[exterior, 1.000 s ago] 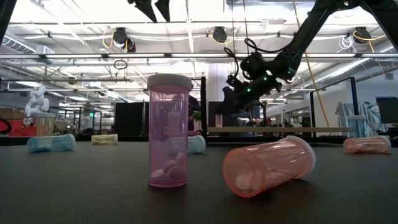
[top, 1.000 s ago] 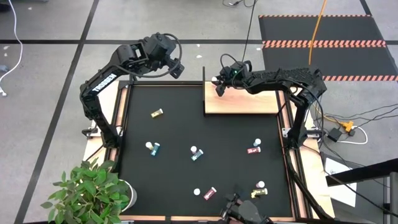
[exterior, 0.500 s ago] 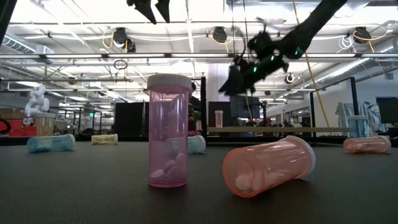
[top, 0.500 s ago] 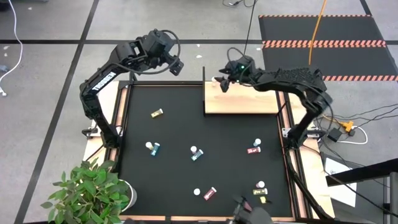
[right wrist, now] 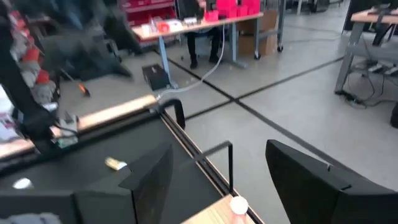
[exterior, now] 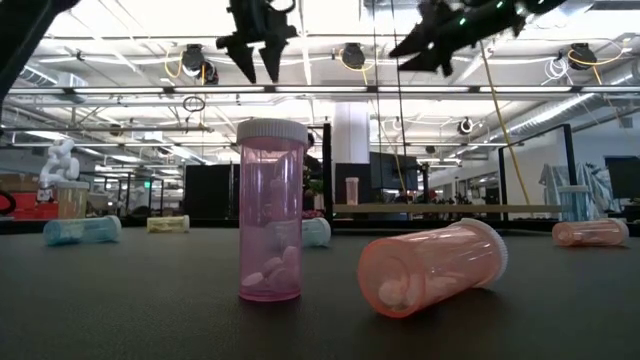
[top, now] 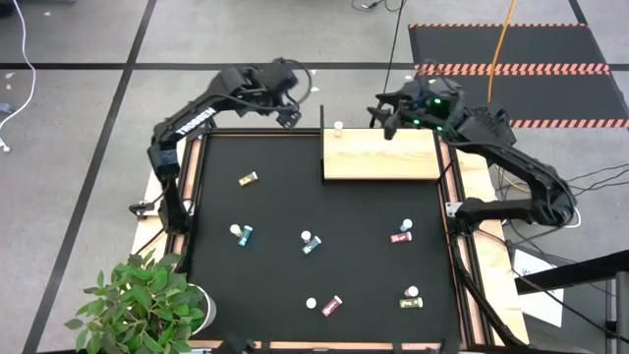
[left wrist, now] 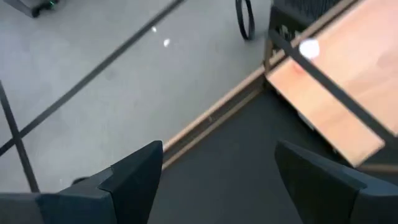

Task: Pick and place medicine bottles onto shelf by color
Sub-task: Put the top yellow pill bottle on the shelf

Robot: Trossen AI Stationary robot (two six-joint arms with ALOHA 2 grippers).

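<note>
1. The right tool (top: 385, 116) hangs above the far edge of the bench at about 1 o'clock from the mat's centre. Its two dark fingers (right wrist: 323, 180) are spread wide with nothing between them.
2. The left tool (top: 292, 106) hangs at about 11 o'clock, over the mat's far rim. Its blunt, matte black fingers (left wrist: 134, 177) are also spread wide and empty.
3. The shelf (top: 393, 157) is a flat, pale wooden board with a smooth grain, raised above the black mat (top: 285, 216) at its far right corner.
4. One tiny white-capped bottle (top: 338, 127) stands upright on the shelf's far left corner, just beside the thin black upright post (top: 322, 138).
5. The other bottles lie scattered on the mat: a yellow one (top: 248, 179) at 10 o'clock, a teal one (top: 242, 234) at 8 o'clock, a blue-teal one (top: 310, 242) near the centre, a red one (top: 401, 234) at 4 o'clock, an orange-red one (top: 331, 305) at 6 o'clock with an upright white-capped pink one close by, and a yellow-green one (top: 411, 299) at 5 o'clock.
6. The low view alone shows the bottles as clear tinted plastic cylinders: a pink one upright (exterior: 271, 210) with pills inside, and an orange-red one on its side (exterior: 432, 267).
7. The left wrist view shows the shelf bottle's cap from above (left wrist: 309, 48); the right wrist view shows it against the room (right wrist: 238, 205).
</note>
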